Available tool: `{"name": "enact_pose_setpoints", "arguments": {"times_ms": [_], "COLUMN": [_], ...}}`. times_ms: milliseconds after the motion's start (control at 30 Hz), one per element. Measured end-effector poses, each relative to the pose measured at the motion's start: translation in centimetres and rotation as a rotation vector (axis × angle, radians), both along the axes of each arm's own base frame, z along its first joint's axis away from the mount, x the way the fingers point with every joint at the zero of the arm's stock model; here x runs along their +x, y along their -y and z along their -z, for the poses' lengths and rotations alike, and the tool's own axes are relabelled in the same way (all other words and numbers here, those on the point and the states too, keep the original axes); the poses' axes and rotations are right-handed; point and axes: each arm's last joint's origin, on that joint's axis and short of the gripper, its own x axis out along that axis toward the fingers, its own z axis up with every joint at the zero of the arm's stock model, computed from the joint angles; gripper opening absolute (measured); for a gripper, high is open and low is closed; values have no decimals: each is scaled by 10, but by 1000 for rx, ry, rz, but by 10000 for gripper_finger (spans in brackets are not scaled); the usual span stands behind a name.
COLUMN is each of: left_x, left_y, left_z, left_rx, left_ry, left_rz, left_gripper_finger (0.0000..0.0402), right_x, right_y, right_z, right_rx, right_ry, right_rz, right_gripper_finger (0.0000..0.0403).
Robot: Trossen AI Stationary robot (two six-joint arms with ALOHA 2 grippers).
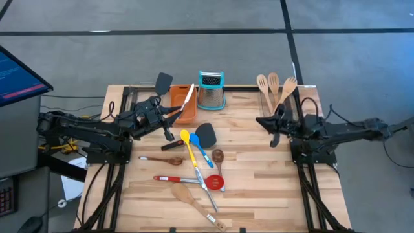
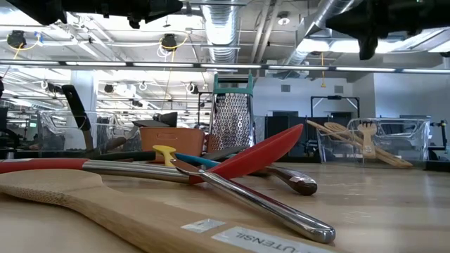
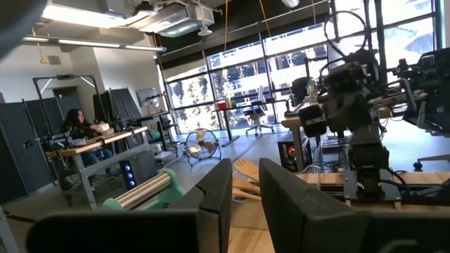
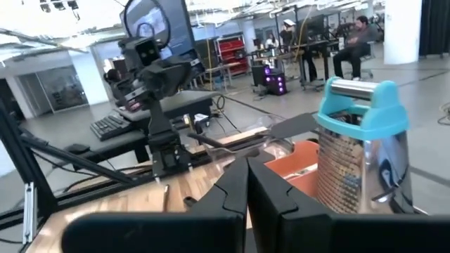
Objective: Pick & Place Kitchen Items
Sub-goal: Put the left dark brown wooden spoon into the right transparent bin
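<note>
Utensils [image 1: 194, 165] clustered mid-worktop: yellow spoon [image 1: 189, 147] lengthwise toward front edge; red spoon [image 1: 194, 180] crosswise. Wooden spoons [image 1: 275, 89] at back right corner. Left gripper [image 1: 169, 115] narrowly parted, empty; right gripper [image 1: 262, 121] pressed together, empty.

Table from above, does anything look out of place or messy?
Yes. Loose utensils lie crossed over one another mid-table: a yellow spoon beside a blue spoon, a red spoon on steel handles, and a wooden spatula askew near the front edge. By contrast, three wooden utensils sit gathered at the back right.
</note>
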Motion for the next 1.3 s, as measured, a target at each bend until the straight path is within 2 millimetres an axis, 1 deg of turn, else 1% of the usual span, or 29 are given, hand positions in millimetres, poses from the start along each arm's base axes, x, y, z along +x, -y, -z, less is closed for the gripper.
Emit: {"name": "enact_pose_setpoints", "arguments": {"times_ms": [367, 567, 700, 800, 900, 967, 1033, 1133, 1200, 1300], "left_x": [0, 1, 1, 1, 0, -1, -1, 1, 3, 4], "left_y": [1, 12, 24, 32, 38, 40, 42, 44, 45, 45], "left_z": [1, 3, 4, 10, 19, 22, 20, 10, 4, -3], "left_rx": [-44, -46, -45, -37, -34, -32, -31, -30, -22, -18], "left_ry": [11, -16, -24, -98, -195, -226, -221, -212, -264, -394], "left_rz": [16, 71, 125, 157, 137, 125, 132, 138, 138, 140], "left_gripper_finger": [58, 58, 58, 58, 56, 48, 36, 11, 3, 1], "right_x": [23, 37, 49, 56, 62, 64, 65, 66, 66, 66], "right_y": [-32, -47, -55, -58, -60, -61, -61, -61, -61, -61], "right_z": [5, -10, -14, -13, -12, -13, -15, -14, -15, -14], "right_rx": [-46, -125, -195, -247, -273, -274, -272, -274, -274, -274], "right_ry": [-106, -141, -182, -219, -241, -244, -238, -242, -242, -242], "right_rz": [74, 34, 18, 16, 13, 12, 14, 10, 11, 11], "right_gripper_finger": [0, 0, 0, 0, 0, 0, 0, 0, 0, 0]}}
